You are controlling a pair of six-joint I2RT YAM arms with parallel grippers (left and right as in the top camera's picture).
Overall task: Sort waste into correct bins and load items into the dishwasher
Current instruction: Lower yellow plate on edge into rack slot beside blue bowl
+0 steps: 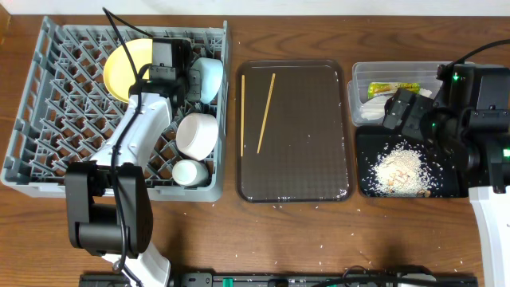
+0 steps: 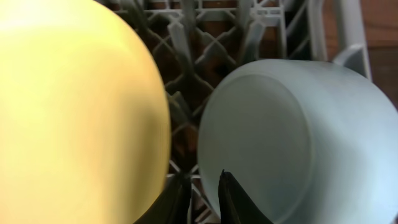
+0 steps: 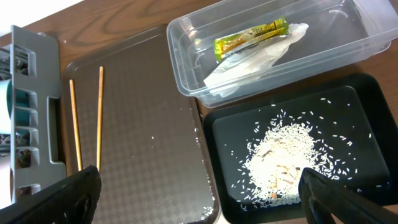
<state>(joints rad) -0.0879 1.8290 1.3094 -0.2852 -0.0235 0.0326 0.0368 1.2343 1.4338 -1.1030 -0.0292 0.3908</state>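
Broadly, the wooden tabletop (image 1: 319,239) is carrying everything, and the grey dish rack (image 1: 48,104) is taking up its left side. A dark brown serving tray (image 1: 303,151) is lying in the middle, just beside the rack. On the right, the glossy black tray (image 1: 370,151) is sitting in front of the clear plastic tub (image 1: 362,76), the two touching or nearly so. The left end effector (image 2: 203,186) is hanging low inside the rack between the yellow plate (image 1: 123,68) and the light blue bowl (image 1: 209,78); its fingers are standing only a narrow gap apart and are gripping nothing. The right end effector (image 3: 199,177) is hovering over the edge where the serving tray meets the black tray, its fingers spread wide and holding nothing. The plate is standing on edge among the pegs at the rack's far side, and the blue bowl is lying on its side just right of it. The white bowl (image 1: 197,133) is resting nearer the rack's front right, with the small white cup (image 1: 190,171) just in front of it. Inside the tub, the crumpled white napkin (image 3: 249,62) is lying under the yellow-green snack wrapper (image 3: 252,36). Two wooden chopsticks (image 1: 265,112) are lying on the left part of the serving tray, apart from each other, one straight and one slanted. Whitish rice scraps (image 1: 398,169) are lying heaped in the black tray, with stray grains scattered around the heap.
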